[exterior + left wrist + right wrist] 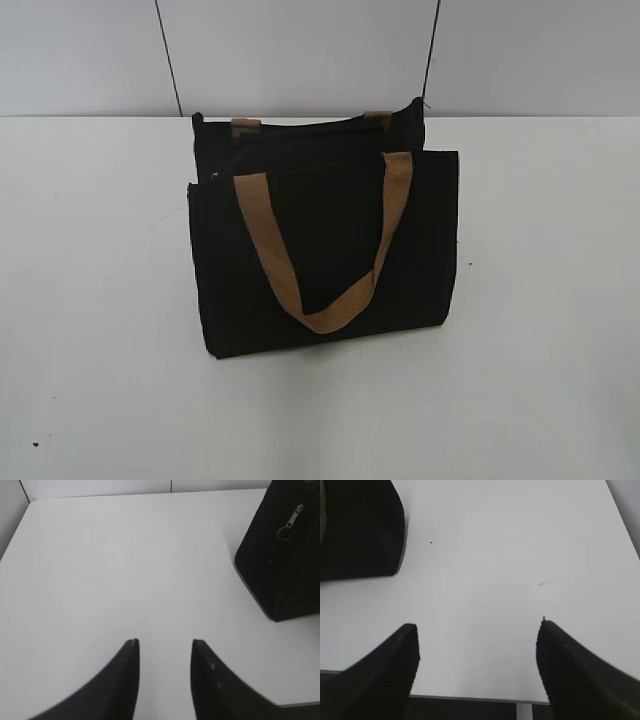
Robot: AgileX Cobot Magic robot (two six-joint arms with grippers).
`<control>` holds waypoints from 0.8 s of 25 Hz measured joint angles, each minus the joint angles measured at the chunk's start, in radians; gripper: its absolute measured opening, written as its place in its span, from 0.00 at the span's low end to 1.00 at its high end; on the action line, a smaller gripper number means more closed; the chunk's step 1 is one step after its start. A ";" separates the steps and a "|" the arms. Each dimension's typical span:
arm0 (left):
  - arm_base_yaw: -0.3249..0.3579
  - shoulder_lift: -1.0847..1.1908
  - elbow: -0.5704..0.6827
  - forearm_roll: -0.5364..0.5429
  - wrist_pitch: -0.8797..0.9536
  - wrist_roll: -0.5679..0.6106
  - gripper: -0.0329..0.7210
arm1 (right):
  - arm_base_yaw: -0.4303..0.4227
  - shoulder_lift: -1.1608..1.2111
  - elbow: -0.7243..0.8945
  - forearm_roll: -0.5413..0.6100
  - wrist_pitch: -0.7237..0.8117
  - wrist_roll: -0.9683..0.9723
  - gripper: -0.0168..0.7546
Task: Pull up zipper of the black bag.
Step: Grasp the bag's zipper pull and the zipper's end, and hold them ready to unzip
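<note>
Standing upright near the middle of the white table point(90, 300), the rectangular black fabric bag point(330, 250) has one tan webbing strap handle point(320, 250) drooping down its front face and the second handle point(245, 127) showing only as two short stubs behind the top edge. The mouth looks slightly parted along the top, which suggests the zipper point(300, 160) is not yet run closed, though the dark zip line is hard to follow against the dark cloth in the exterior view.

The left wrist view gives the best clue: a small silvery metal pull tab with a ring point(292, 522) hangs against the bag's narrow end panel, at the upper right of that view. So the pull sits at the bag's left end, on the side the left arm serves.

Neither arm appears in the exterior view. The left gripper point(164, 642) hovers over bare table with its jaws apart by a modest gap, holding nothing, well apart from the bag. The right gripper point(479, 625) is spread wider, also empty, with a corner of the bag at its upper left. Both seem to wait at the near table edge, so the task appears not yet begun. A sensible division would be the right claw steadying the soft fabric while the left pinches the tiny tab.
</note>
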 joint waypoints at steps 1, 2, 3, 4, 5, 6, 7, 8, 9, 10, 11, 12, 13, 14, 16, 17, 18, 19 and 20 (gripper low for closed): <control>0.000 0.000 0.000 0.000 0.000 0.000 0.40 | 0.000 0.000 0.000 0.000 0.000 0.000 0.74; 0.000 0.000 0.000 0.000 0.000 0.000 0.40 | 0.000 0.000 0.000 0.000 0.000 0.000 0.74; 0.000 0.000 0.000 0.000 0.000 0.000 0.40 | 0.000 0.000 0.000 0.000 0.000 0.000 0.74; 0.000 0.000 0.000 0.000 0.000 0.000 0.40 | 0.000 0.000 0.000 0.000 0.000 0.000 0.74; 0.000 0.000 0.000 0.000 0.000 0.000 0.40 | 0.000 0.000 0.000 0.000 0.000 0.000 0.74; 0.000 0.000 0.000 0.000 0.000 0.000 0.40 | 0.000 0.000 0.000 0.000 0.000 0.000 0.74; 0.000 0.000 0.000 0.000 0.000 0.000 0.40 | 0.000 0.000 0.000 0.000 0.000 0.000 0.74; 0.000 0.000 0.000 0.000 0.000 0.000 0.40 | 0.000 0.000 0.000 0.000 0.000 0.000 0.74; 0.000 0.000 0.000 0.000 0.000 0.000 0.40 | 0.000 0.000 0.000 0.000 0.000 0.000 0.74; 0.000 0.000 0.000 0.000 0.000 0.000 0.40 | 0.000 0.000 0.000 0.000 0.000 0.000 0.74; 0.000 0.000 0.000 0.000 0.000 0.000 0.40 | 0.000 0.000 0.000 0.000 0.000 0.000 0.74; 0.000 0.000 0.000 0.000 0.000 0.000 0.40 | 0.000 0.000 0.000 0.000 0.000 0.000 0.74; 0.000 0.000 0.000 0.000 0.000 0.000 0.40 | 0.000 0.000 0.000 0.000 0.000 0.000 0.74; 0.000 0.000 0.000 0.000 0.000 0.000 0.40 | 0.000 0.000 0.000 0.000 0.000 0.000 0.74; 0.000 0.000 0.000 0.000 0.000 0.000 0.40 | 0.000 0.000 0.000 0.000 0.000 0.000 0.74; 0.000 0.000 0.000 0.000 0.000 0.000 0.40 | 0.000 0.000 0.000 0.000 0.000 0.000 0.74; 0.000 0.000 0.000 0.000 0.000 0.000 0.40 | 0.000 0.000 0.000 0.000 0.000 0.000 0.74; 0.000 0.000 0.000 0.000 0.000 0.000 0.40 | 0.000 0.000 0.000 0.000 0.000 0.000 0.74; 0.000 0.000 0.000 0.000 0.000 0.000 0.40 | 0.000 0.000 0.000 0.000 0.000 0.000 0.74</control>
